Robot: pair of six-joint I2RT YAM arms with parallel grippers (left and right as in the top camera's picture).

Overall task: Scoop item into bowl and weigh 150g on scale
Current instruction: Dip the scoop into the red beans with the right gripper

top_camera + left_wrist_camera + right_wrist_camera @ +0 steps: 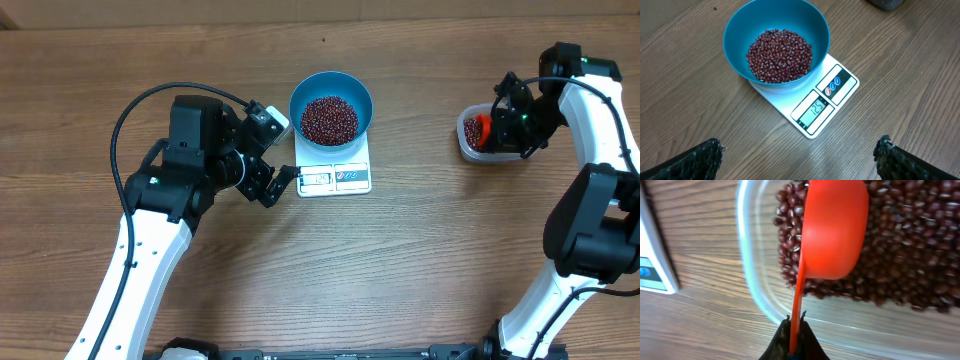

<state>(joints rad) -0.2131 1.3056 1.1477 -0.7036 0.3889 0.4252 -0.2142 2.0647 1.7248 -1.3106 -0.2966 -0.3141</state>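
Centre of desk (400, 260): blue bowl (735, 35) holding a mound of beans (780, 54), seated on white scale (847, 75) — display lit, digits apparently 125. Left gripper (799, 150) poised near the scale's button edge, jaws spread wide, empty. Right gripper (796, 325) over clear tub (747, 255) of more beans, jaws clamped on handle of orange scoop (832, 230) — cup against the heap.

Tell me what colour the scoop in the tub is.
Bright orange-red; the scoop shows best in the right wrist view.
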